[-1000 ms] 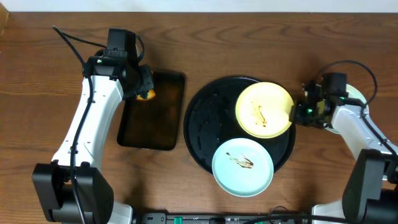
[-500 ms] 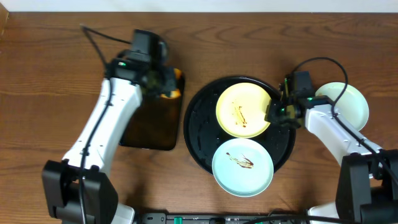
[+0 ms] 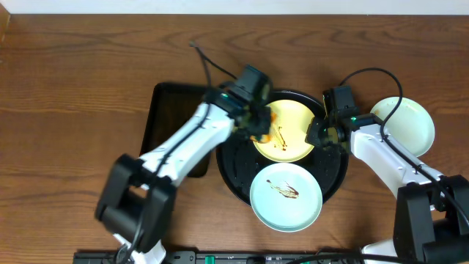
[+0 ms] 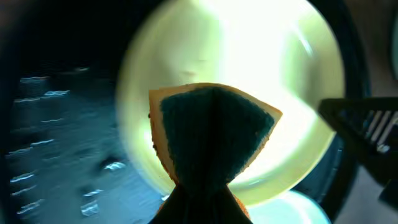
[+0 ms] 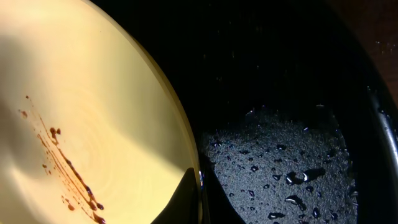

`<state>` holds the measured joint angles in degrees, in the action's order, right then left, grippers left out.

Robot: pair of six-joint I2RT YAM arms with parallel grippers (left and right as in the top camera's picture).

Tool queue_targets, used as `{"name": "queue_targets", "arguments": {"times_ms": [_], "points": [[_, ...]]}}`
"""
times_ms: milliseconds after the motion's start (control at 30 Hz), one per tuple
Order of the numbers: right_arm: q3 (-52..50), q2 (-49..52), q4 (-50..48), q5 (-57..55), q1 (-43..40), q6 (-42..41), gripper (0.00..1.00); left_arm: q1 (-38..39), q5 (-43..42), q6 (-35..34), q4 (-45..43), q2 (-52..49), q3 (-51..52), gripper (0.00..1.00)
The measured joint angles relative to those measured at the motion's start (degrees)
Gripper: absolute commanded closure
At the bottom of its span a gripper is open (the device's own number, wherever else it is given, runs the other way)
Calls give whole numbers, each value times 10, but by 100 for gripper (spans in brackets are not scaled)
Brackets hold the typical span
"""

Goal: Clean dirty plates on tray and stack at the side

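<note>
The pale yellow plate (image 3: pixel 289 132) with brown sauce streaks is at the back of the round black tray (image 3: pixel 234 158). My left gripper (image 3: pixel 262 132) is shut on an orange and dark green sponge (image 4: pixel 211 134) held over the plate's left part (image 4: pixel 249 56). My right gripper (image 3: pixel 316 137) is shut on the yellow plate's right rim (image 5: pixel 81 112), its fingers (image 5: pixel 200 194) pinching the edge. A mint-blue plate (image 3: pixel 286 196) with sauce streaks lies at the tray's front. A second mint-blue plate (image 3: pixel 404 125) sits on the table at the right.
A rectangular black tray (image 3: pixel 172 125) lies left of the round tray, partly under my left arm. The round tray's floor (image 5: pixel 280 143) is wet with droplets. The right arm's cable loops above the right-hand plate.
My left arm swung right from the rectangular tray, carrying the sponge over the yellow plate. My right gripper moved the yellow plate left, further onto the round tray.
</note>
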<state>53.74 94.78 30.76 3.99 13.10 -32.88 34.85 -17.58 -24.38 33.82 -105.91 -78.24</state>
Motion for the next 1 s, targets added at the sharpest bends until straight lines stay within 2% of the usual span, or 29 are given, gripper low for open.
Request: {"name": "queue_targets", "arguments": {"times_ms": [267, 533, 833, 1000], "points": [[0, 0, 1, 0, 0, -2, 99, 68, -59, -59, -73, -44, 0, 92], [0, 0, 4, 0, 0, -2, 99, 90, -77, -85, -105, -91, 0, 92], [0, 0, 20, -1, 0, -3, 99, 82, 1, -89, -118, -111, 0, 92], [0, 0, 29, 0, 0, -3, 99, 46, 38, -89, -119, -112, 0, 92]]}}
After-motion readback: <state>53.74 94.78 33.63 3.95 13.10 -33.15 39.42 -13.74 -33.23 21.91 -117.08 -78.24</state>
